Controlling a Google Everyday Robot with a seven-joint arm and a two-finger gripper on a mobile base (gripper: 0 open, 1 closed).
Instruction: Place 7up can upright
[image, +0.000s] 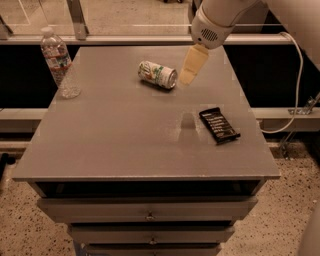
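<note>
Camera view
End effector (192, 66): cream-coloured, hanging from the white arm (220, 20) over the far half of the tabletop (125, 145), tip tilted down and toward the picture's left.
End effector state: cannot tell whether it is apart or together; it holds nothing.
7up can (157, 74): lying on its side on the tabletop, just beside the end effector's tip on the picture's left, with a narrow gap between them; its silver end faces the end effector.
Water bottle (60, 62): upright at the far left corner of the tabletop, well apart from the end effector, beyond the can.
Black wrapped bar (219, 125): flat on the tabletop, nearer the camera than the end effector and slightly to the picture's right.
Drawers (150, 210): under the tabletop's front edge, far below the end effector.
Cable (295, 75): white, hanging at the picture's right of the end effector, off the tabletop.
</note>
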